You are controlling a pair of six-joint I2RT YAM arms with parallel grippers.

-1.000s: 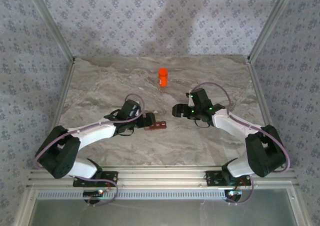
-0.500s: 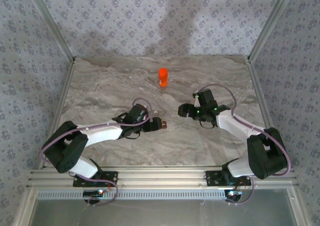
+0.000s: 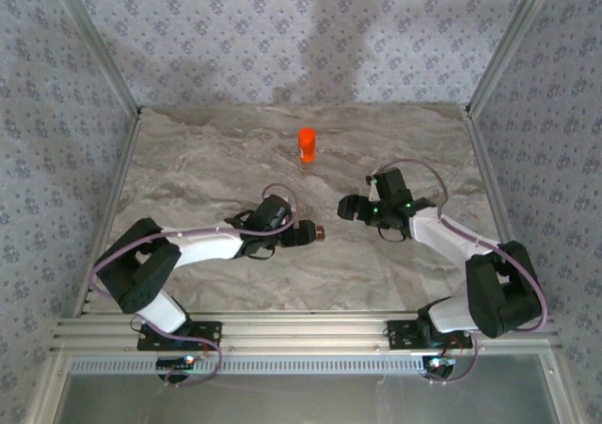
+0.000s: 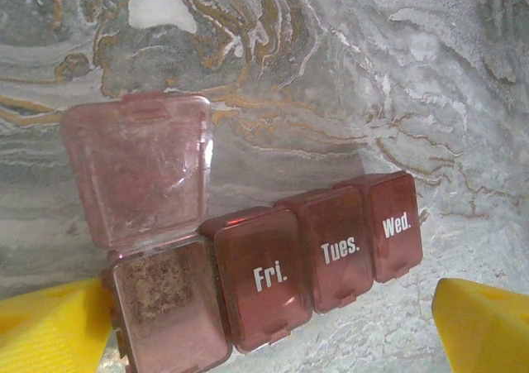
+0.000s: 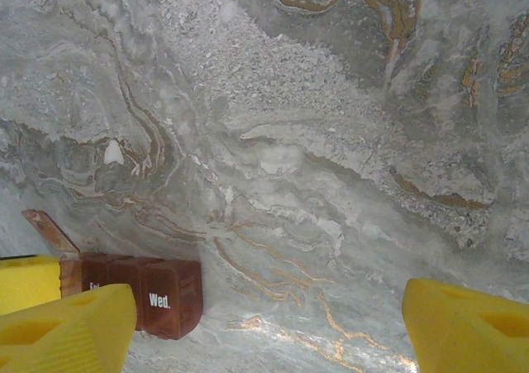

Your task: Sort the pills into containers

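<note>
The desk (image 3: 376, 264) is lit softly and evenly. A dim shadow is thrown on the back wall (image 3: 329, 39). Fine detail is blurred overhead.

White print stands on three shut lids of the containers (image 4: 331, 261), the dark red strip lying between the jaws of the left gripper (image 4: 266, 340). The lid (image 4: 264, 286) just beside the open compartment (image 4: 165, 307) reads "Fri.", the middle lid (image 4: 337, 249) reads "Tues.", and the end lid (image 4: 395, 226), nearest the far jaw, reads "Wed.". Seen from the right gripper (image 5: 264, 327), the strip's end compartment, just beyond one jaw, again shows "Wed."; its neighbour's print is cut off by that jaw and cannot be read.
</note>
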